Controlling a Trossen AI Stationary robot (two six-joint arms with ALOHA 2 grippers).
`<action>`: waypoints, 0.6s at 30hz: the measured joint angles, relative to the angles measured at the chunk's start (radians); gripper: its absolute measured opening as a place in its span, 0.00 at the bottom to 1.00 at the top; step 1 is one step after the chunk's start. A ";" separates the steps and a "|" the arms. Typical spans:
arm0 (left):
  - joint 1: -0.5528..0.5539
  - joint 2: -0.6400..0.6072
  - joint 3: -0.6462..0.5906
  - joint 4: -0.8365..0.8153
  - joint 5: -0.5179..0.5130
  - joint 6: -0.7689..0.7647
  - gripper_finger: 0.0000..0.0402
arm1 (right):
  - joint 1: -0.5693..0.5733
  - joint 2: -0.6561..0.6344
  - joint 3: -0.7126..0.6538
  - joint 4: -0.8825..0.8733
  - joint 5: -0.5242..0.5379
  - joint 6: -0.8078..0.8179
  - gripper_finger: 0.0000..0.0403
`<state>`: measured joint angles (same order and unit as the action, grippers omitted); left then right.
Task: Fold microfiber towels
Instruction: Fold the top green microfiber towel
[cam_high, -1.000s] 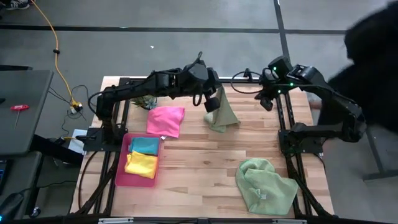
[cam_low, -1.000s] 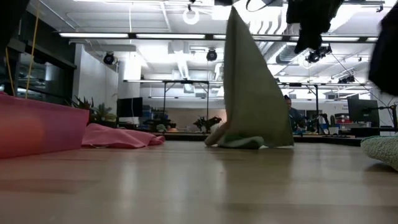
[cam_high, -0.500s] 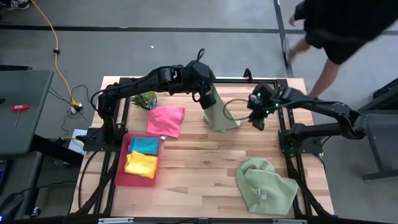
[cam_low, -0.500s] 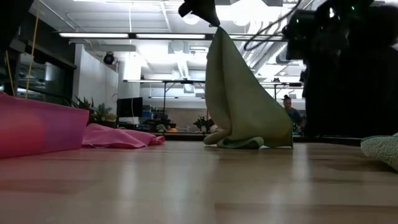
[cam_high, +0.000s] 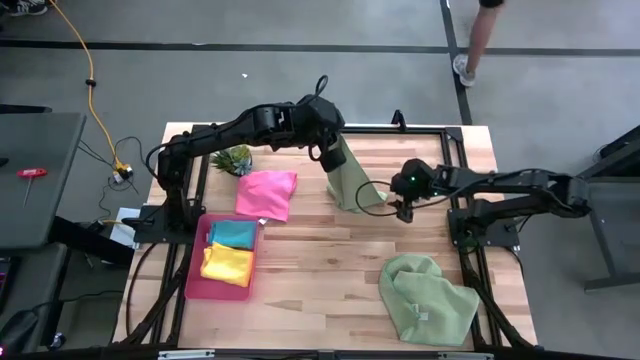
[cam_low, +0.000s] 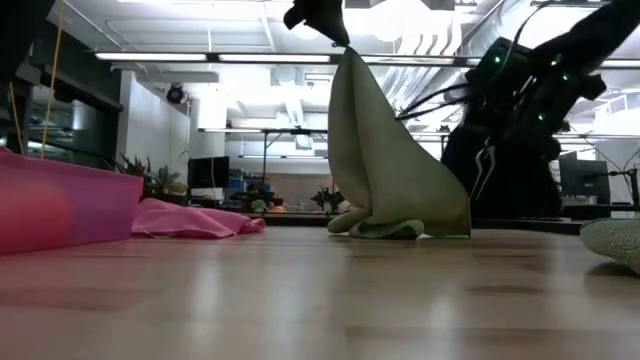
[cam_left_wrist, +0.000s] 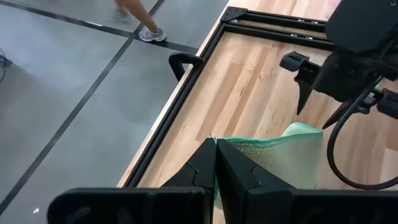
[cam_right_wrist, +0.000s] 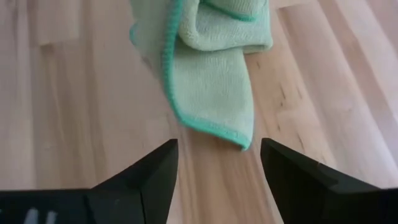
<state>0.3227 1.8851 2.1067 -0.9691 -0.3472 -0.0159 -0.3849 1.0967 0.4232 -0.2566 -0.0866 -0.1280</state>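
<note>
- Pale wooden table (cam_high: 320, 270) on a grey floor; lit workshop hall with ceiling lamps behind in the low view; a person's legs (cam_high: 478, 35) at the far edge of the high view, where half a second ago more of the walking person's lower body showed, closer.
- Black frame rail (cam_high: 400, 128) along the far edge; bare wood open across the middle and near side.
- Left gripper (cam_high: 331, 152) clamped shut on a corner of a pale green towel (cam_high: 350, 178), lifted into a tent, lower folds bunched on the wood near the far edge; barely shifted since before.
- Right gripper (cam_high: 402, 207) now lower and closer, just beside that towel's hanging corner, fingers (cam_right_wrist: 152, 177) part open, holding nothing.
- Second pale green towel (cam_high: 425, 295) crumpled near the right front.
- Pink towel (cam_high: 266, 192) flat left of centre.
- Pink tray (cam_high: 196, 270) with teal towel (cam_high: 233, 234) and yellow towel (cam_high: 228, 264) folded inside.
- Small green plant (cam_high: 234, 160) near the far left.
</note>
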 joint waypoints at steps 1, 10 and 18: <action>0.000 0.000 0.000 0.000 0.000 -0.003 0.00 | 0.000 0.005 -0.011 0.025 0.015 -0.001 0.55; 0.000 0.000 0.000 0.000 0.000 -0.034 0.00 | 0.000 0.159 -0.034 0.197 0.072 -0.015 0.55; 0.000 0.000 0.000 0.000 -0.001 -0.034 0.00 | 0.000 0.289 -0.032 0.311 0.114 -0.003 0.48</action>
<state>0.3225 1.8847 2.1067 -0.9691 -0.3477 -0.0502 -0.3854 1.3855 0.3907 0.0544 0.0274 -0.1314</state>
